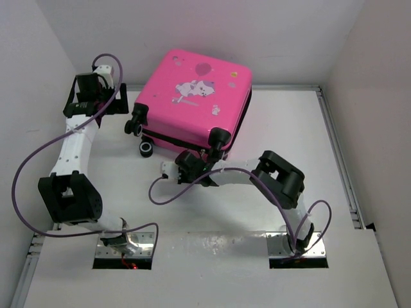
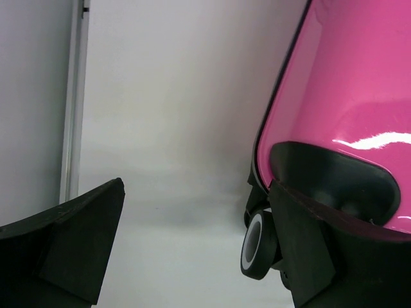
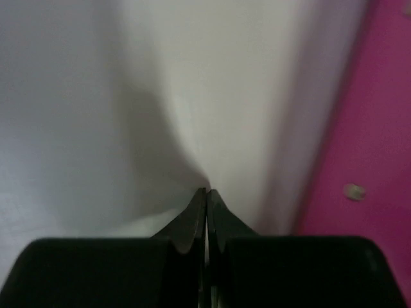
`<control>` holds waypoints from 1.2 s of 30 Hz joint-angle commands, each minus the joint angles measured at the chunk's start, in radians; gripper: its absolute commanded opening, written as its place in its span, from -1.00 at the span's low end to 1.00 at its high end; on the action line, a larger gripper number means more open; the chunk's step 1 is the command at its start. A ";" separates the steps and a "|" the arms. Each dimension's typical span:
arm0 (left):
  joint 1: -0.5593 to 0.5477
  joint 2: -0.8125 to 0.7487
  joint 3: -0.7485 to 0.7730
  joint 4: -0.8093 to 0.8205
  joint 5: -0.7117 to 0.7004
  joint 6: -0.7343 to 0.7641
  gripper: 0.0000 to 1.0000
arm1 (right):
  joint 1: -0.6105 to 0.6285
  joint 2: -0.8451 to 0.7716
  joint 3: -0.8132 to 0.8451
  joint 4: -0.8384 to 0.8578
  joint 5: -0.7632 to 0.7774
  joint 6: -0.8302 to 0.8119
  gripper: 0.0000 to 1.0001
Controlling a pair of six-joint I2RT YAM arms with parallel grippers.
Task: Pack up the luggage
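The right gripper [image 3: 207, 204] was clenched tight, with nothing between its black fingers, and its tip was low over the white table [image 1: 334, 192]. From that hand the bright pink hard-shell suitcase [image 1: 192, 96] lay close on its right, showing as a strip of pink shell down the right edge of the right wrist view. Whether finger and shell touched could not be told.

The left gripper [image 2: 196, 192] stood spread wide and held nothing. The case's corner and a small black wheel [image 2: 257, 247] sat just beside its right finger.

The suitcase lay flat and closed on the far middle of the table, lid up. Its long axis ran from the wheeled end nearest the arms toward the back wall, skewed to the right. Both hands were at that wheeled end. The right one looked better placed for the dark seam [image 1: 176, 142] between the two shells, which the coming move probably depended on.

Only the overhead view showed the shut lid with its white cartoon animal print [image 1: 196, 90]. Only the wrist views showed how each hand's fingers stood.
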 commanded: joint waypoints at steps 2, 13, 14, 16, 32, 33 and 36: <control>0.013 -0.014 -0.010 -0.025 0.061 0.024 0.97 | -0.093 -0.023 -0.095 0.097 0.123 -0.136 -1.00; -0.030 -0.107 -0.123 -0.025 0.207 0.090 0.97 | -0.304 -0.212 -0.385 0.094 0.137 -0.168 -1.00; -0.045 -0.118 -0.135 -0.025 0.233 0.090 0.97 | -0.315 -0.259 -0.393 0.074 0.097 -0.156 -1.00; -0.054 -0.128 -0.145 -0.025 0.270 0.072 0.97 | -0.332 -0.342 -0.424 0.047 0.062 -0.069 -0.93; -0.407 -0.318 -0.270 0.109 -0.008 -0.218 1.00 | -0.460 -0.982 -0.611 -0.102 0.132 0.898 -0.44; -0.407 -0.318 -0.296 0.128 0.021 -0.218 1.00 | -0.468 -0.969 -0.616 -0.089 0.128 0.912 -0.44; -0.416 -0.341 -0.320 0.159 0.011 -0.243 1.00 | -0.500 -0.942 -0.660 -0.021 0.082 0.984 -0.39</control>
